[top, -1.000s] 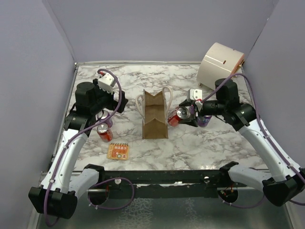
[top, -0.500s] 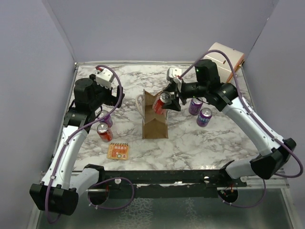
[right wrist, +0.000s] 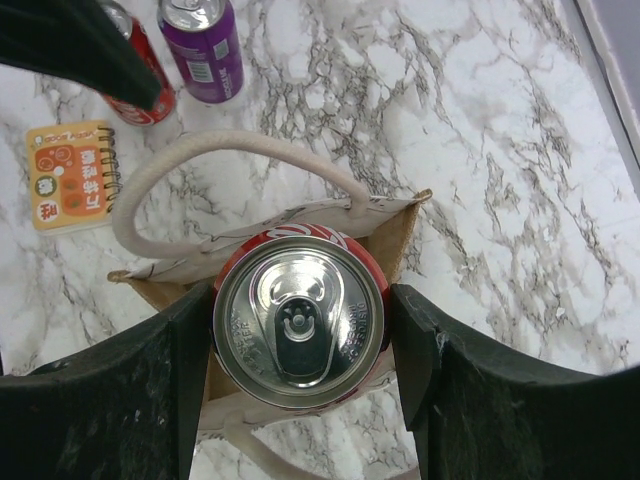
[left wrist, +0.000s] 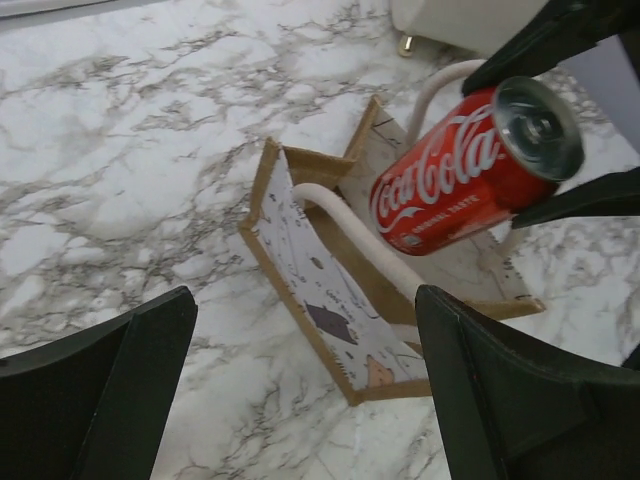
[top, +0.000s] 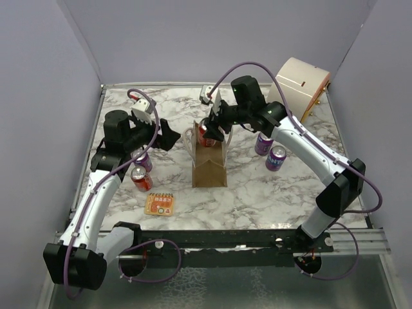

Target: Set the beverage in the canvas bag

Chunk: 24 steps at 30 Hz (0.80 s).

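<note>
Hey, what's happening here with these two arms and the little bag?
The right gripper is clamped on a red Coca-Cola can, holding it tilted just over the open mouth of the canvas bag, between its cream handles; it has not let go. The left gripper hangs open to the bag's left, holding nothing. Other cans and a small notebook sit on the marble table.

Bag [top: 210, 161] mouth: centre frame, open; Coke can [top: 205, 134] in right end effector [top: 211, 129] hangs over its upper end; handles [top: 188, 138] flank it.
Left of bag: left end effector [top: 167, 137], two cans [top: 140, 178].
Right: bare desk [top: 270, 193], then purple cans [top: 275, 158].
Front: bare desk; notebook [top: 160, 203] lower left.
</note>
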### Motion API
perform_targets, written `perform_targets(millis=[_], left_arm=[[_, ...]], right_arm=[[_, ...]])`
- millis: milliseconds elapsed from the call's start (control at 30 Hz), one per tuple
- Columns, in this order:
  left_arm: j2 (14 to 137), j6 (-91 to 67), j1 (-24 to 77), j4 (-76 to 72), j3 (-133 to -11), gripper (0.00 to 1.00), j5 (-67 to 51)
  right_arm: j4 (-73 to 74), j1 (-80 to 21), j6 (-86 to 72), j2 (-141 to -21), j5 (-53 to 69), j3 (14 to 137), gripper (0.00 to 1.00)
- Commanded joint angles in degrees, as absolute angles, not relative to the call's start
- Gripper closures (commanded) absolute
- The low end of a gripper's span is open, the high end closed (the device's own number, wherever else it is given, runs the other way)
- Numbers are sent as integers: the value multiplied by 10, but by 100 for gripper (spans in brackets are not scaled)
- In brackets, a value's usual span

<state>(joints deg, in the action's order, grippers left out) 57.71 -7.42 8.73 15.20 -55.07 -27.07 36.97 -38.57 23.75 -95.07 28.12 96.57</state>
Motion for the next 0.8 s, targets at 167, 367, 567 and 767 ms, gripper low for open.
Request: perform_targets(millis=[167,367,567,767], left_arm=[[634,-241,85,69,-542,20,-414],[701,-228,85,70,-550,50,-426],[675,-199,86,73,-519,89,-377],[673,-171,85,90,-505,100,-346]], right_arm=[[296,-387,207,-992,259,992,99],[288,-387,208,-1017,262,994,99],[289,-387,231,-1040,253,1002,99],[286,-387,250,-1060,243,1004,99]])
